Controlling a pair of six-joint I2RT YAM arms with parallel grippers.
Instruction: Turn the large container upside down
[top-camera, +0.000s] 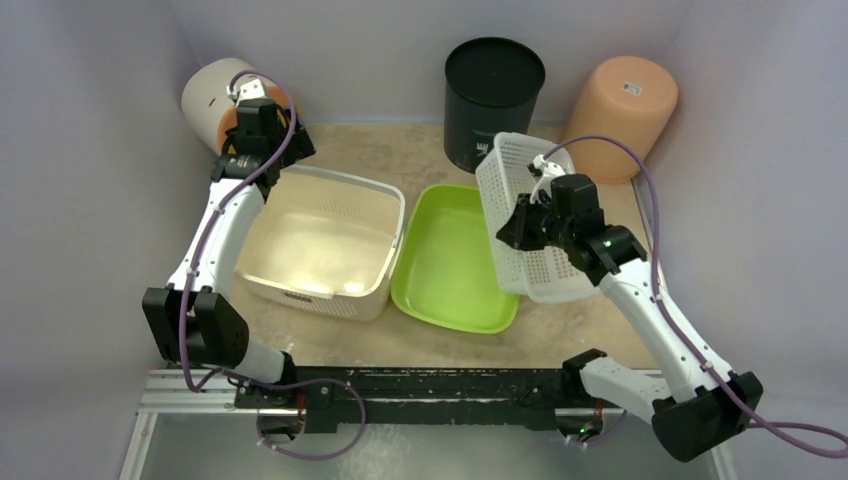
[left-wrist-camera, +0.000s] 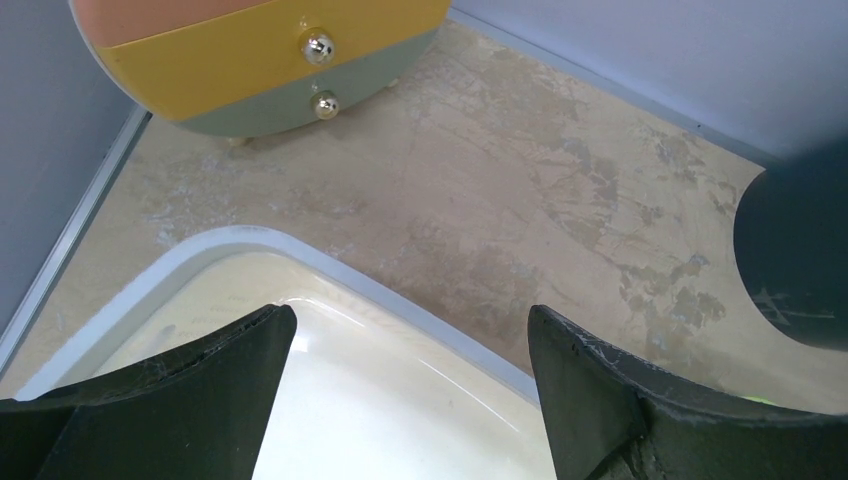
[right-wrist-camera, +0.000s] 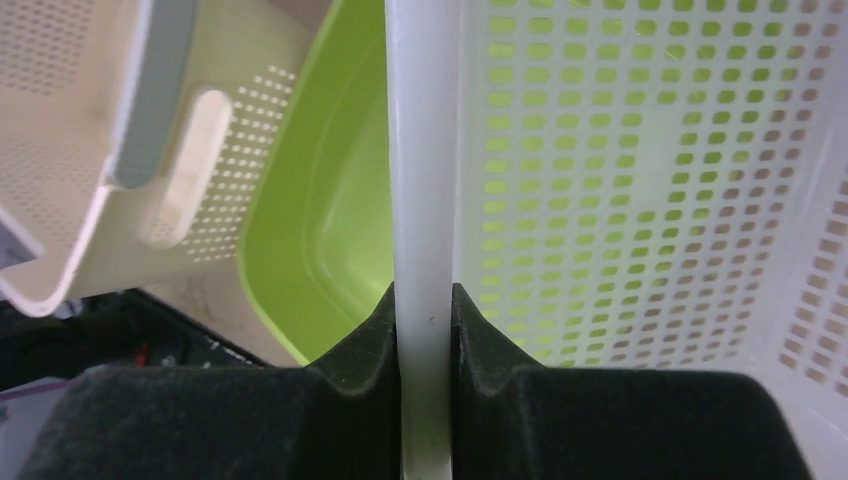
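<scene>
The large container (top-camera: 320, 245) is a cream-beige rectangular basket that stands upright, opening up, left of centre. My left gripper (top-camera: 275, 160) hovers open over its far left corner; in the left wrist view the gripper (left-wrist-camera: 410, 330) has its fingers wide apart above the rounded rim (left-wrist-camera: 330, 262) and holds nothing. My right gripper (top-camera: 510, 228) is shut on the rim of the white perforated basket (top-camera: 515, 165), which is tilted up on its side. The right wrist view shows the gripper (right-wrist-camera: 425, 310) with its pads pressed on the white rim (right-wrist-camera: 420, 150). The cream container also shows in that view (right-wrist-camera: 60, 150).
A lime-green tub (top-camera: 450, 260) lies between the two baskets, touching the cream one. A black cylindrical bin (top-camera: 493, 95) stands at the back. A terracotta pot (top-camera: 620, 115) stands upside down at the back right. A round banded drum (top-camera: 215, 100) lies at the back left. Walls enclose three sides.
</scene>
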